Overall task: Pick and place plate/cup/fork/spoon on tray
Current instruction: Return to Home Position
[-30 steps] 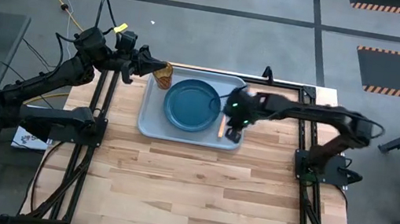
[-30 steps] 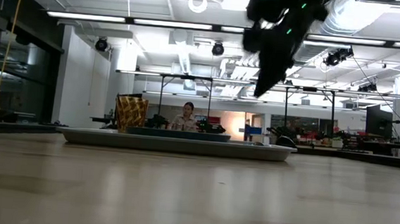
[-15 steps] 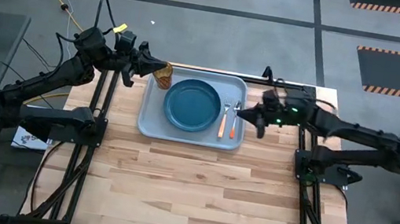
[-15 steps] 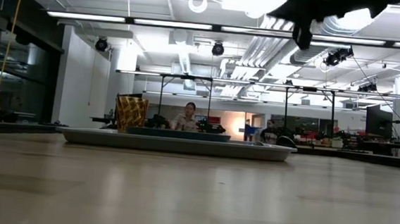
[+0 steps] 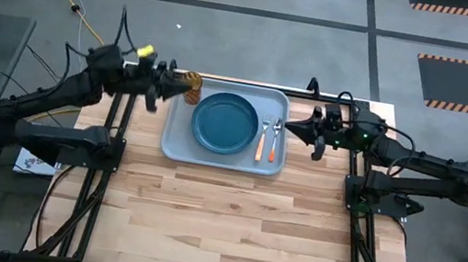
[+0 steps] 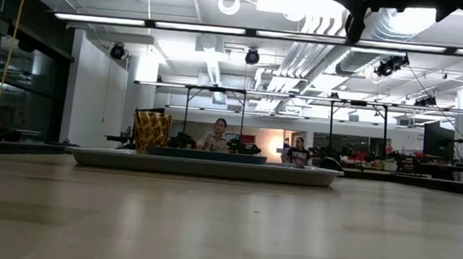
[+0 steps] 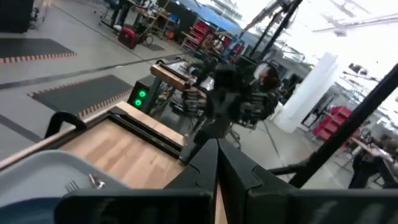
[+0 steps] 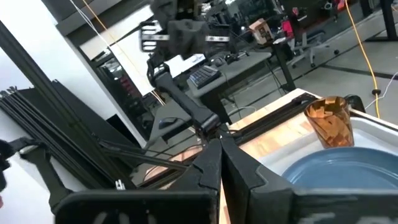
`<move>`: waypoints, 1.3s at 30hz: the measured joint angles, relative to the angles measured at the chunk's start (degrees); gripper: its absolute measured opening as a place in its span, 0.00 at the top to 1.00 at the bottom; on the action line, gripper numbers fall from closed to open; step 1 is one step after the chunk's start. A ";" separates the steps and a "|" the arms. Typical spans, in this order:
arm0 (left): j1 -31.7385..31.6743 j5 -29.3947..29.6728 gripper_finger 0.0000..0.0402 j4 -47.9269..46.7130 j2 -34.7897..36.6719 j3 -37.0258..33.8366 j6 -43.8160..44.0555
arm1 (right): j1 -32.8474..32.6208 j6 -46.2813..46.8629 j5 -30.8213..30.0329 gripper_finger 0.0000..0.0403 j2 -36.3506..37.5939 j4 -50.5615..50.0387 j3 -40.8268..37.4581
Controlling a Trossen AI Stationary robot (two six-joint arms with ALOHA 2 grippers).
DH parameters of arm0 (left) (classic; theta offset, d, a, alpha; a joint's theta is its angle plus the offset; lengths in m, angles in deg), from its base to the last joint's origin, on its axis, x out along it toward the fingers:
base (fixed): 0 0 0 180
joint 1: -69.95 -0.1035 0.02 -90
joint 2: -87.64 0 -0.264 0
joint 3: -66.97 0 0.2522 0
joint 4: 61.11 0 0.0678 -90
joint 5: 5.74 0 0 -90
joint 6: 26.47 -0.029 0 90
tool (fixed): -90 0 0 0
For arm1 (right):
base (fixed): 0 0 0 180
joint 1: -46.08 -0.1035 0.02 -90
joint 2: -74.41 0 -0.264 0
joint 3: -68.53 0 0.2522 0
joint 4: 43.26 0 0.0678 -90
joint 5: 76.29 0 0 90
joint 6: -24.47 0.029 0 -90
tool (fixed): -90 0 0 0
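Tray load looks complete, all 4 items on. Large pale grey-blue rectangular tray (image 5: 174, 145) sits at far side of light wood desk (image 5: 229, 223). Round dark blue plate (image 5: 225, 122) is mid-tray. Small translucent amber plastic cup (image 5: 191, 87) stands upright in far-left corner. Orange-handled fork w/ silver tines (image 5: 261, 140) lies just right of plate, orange-handled spoon w/ rounded bowl (image 5: 275, 143) beside it, parallel, heads toward far side.

Left tool (image 7: 215, 148) is pressed together, empty, hovering just outside the cup corner. Right tool (image 8: 217, 145) is likewise pressed together, empty, raised, off tray's right edge.

Handling, my guess:
- Cup: light, thin wall, tips easy, so pinch rim gently.
- Plate: stiff, take by raised rim.
- Cutlery: thin, flat, slick, so grab mid-handle from above.

Only step left IMO: arms to home.
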 joint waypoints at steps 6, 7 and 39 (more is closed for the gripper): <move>16.78 20.13 1.00 5.74 4.83 -7.39 -1.34 | 0.00 0.00 -0.02 1.00 0.00 -0.65 -0.03; 18.85 22.05 1.00 6.89 5.51 -9.14 -1.36 | 0.00 0.00 -0.02 1.00 0.01 -0.58 -0.03; 27.24 26.36 1.00 24.83 28.96 -37.76 -3.13 | -0.01 0.09 0.46 1.00 0.00 -0.60 -0.03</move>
